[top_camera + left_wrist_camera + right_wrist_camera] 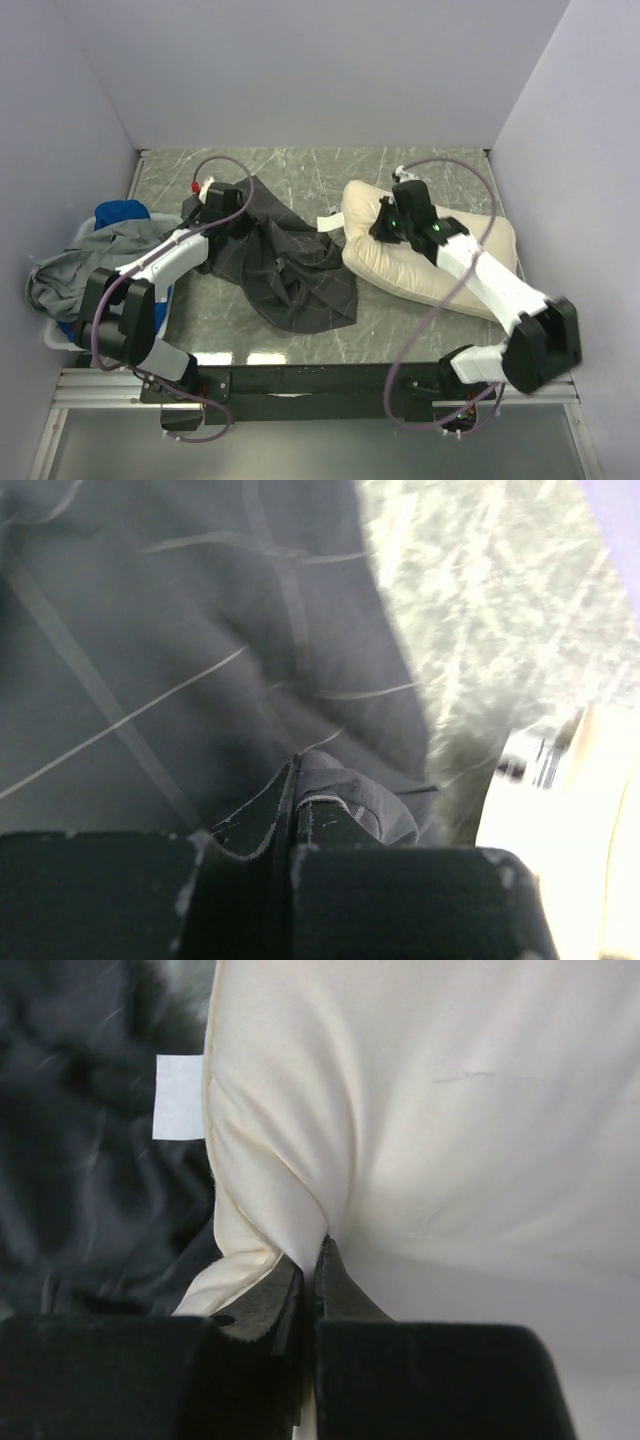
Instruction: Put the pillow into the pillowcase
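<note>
The cream-white pillow lies at the right of the table, with a small white tag at its left end. The dark grid-patterned pillowcase lies crumpled left of it, the two almost touching. My left gripper sits at the pillowcase's upper left edge; in the left wrist view that gripper is shut on a fold of the pillowcase. My right gripper rests on the pillow's upper left part; in the right wrist view it is shut on a pinched fold of the pillow.
A white basket at the far left holds a plain grey garment and a blue cloth. Grey walls close the table on the left, back and right. Marbled tabletop shows behind the fabrics.
</note>
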Robot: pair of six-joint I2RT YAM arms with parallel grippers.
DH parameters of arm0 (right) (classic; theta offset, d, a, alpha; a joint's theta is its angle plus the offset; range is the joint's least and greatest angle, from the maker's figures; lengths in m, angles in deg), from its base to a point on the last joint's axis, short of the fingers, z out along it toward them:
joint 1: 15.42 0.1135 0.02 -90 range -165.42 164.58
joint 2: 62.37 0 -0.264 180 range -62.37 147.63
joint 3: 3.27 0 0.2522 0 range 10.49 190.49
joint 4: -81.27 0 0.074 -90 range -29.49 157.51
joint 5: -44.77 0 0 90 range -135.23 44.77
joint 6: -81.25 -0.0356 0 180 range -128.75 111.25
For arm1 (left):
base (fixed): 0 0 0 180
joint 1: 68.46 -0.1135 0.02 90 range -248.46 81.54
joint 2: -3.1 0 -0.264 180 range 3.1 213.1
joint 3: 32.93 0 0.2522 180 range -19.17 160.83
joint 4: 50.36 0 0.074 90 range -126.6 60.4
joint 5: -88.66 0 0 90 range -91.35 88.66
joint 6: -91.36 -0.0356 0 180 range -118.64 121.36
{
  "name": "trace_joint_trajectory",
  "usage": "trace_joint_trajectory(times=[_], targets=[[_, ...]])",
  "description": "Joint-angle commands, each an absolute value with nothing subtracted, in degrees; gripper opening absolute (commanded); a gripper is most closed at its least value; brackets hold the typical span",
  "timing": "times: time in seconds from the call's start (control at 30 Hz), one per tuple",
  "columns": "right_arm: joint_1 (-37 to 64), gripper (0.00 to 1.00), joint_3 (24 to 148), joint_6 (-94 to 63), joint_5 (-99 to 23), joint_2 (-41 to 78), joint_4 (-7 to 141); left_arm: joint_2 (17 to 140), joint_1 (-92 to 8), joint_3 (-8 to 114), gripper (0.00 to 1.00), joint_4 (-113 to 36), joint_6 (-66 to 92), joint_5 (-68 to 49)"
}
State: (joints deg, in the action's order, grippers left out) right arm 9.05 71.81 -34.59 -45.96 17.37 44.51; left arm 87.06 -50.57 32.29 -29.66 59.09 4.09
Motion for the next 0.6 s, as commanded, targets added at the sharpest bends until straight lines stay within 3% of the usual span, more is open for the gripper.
trace_joint_trajectory(times=[0.0,0.13,0.27,0.57], targets=[[12.26,0.00,64.74,-37.31,-37.15,2.87,48.01,89.31,-50.27,39.62,0.06,-31.51,55.50,0.86],[14.38,0.00,57.27,-37.93,-37.32,-10.58,45.72,92.21,-49.74,45.33,0.09,-28.79,53.92,0.76],[16.13,0.00,54.00,-38.98,-30.05,-21.57,44.66,94.06,-49.12,48.58,0.09,-27.47,53.22,1.11],[28.34,0.00,53.91,-42.41,-29.41,-27.30,44.84,97.84,-45.79,54.03,0.10,-24.83,52.16,3.31]])
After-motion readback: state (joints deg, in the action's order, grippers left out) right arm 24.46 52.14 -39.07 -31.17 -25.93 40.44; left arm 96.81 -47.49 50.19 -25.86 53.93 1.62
